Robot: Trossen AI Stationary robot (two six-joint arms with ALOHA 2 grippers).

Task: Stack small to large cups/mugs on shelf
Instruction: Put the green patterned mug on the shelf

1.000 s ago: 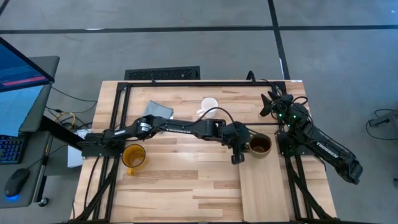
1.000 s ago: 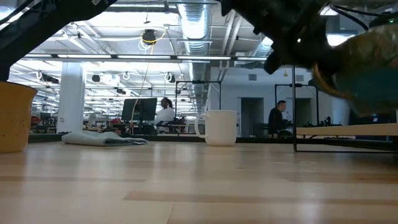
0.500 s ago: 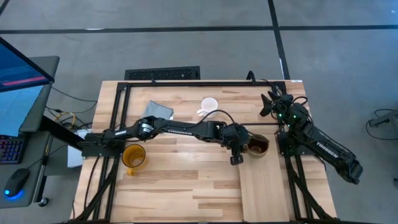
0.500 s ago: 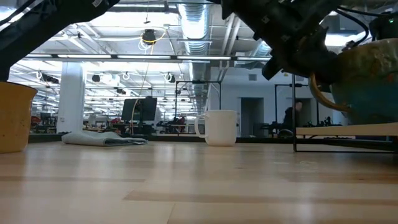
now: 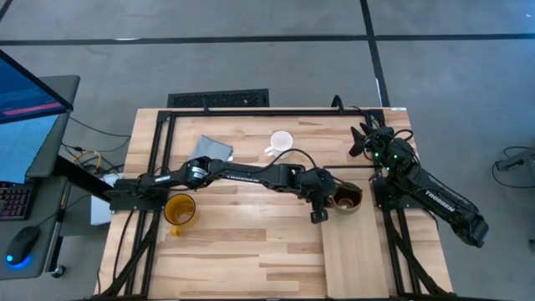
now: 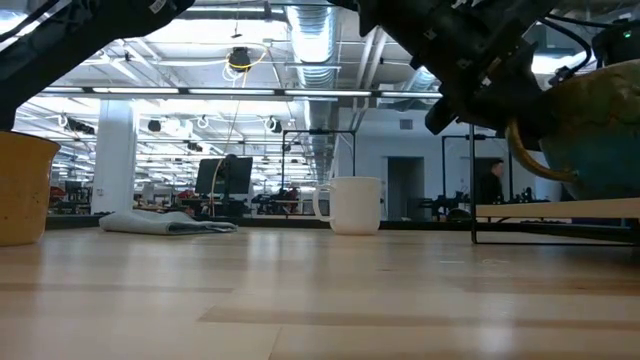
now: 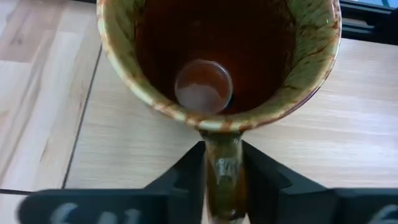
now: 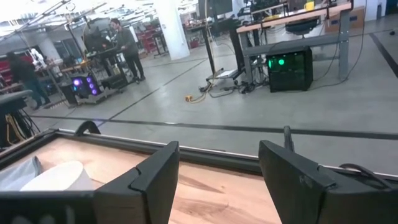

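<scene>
The dark brown glazed mug [image 5: 348, 197] with its mottled green-tan rim now hangs tilted just above the pale, smooth wooden shelf board [image 5: 359, 259] at the right of the planked worktop [image 5: 242, 251]; a moment ago the low view showed it tilted and off the board, and it has since come down a little but not levelled. The left gripper [image 7: 224, 186] is at the mug's handle, which lies between its two dark fingers. Its jaws have started to part, though from the wrist view I cannot tell whether they are clear of the handle or still pinching it.

That reads as the first and largest mug being placed, with the release in progress. The yellow-orange handled mug [image 5: 179, 209] stands near the left edge of the worktop, well apart from the shelf, and the smaller white mug [image 5: 281, 140] stands toward the far side, near the grey-blue folded cloth [image 5: 213, 148]; both remain to be stacked.

The right gripper [image 8: 217, 174] waits at the far right corner, jaws wide apart and empty.
</scene>
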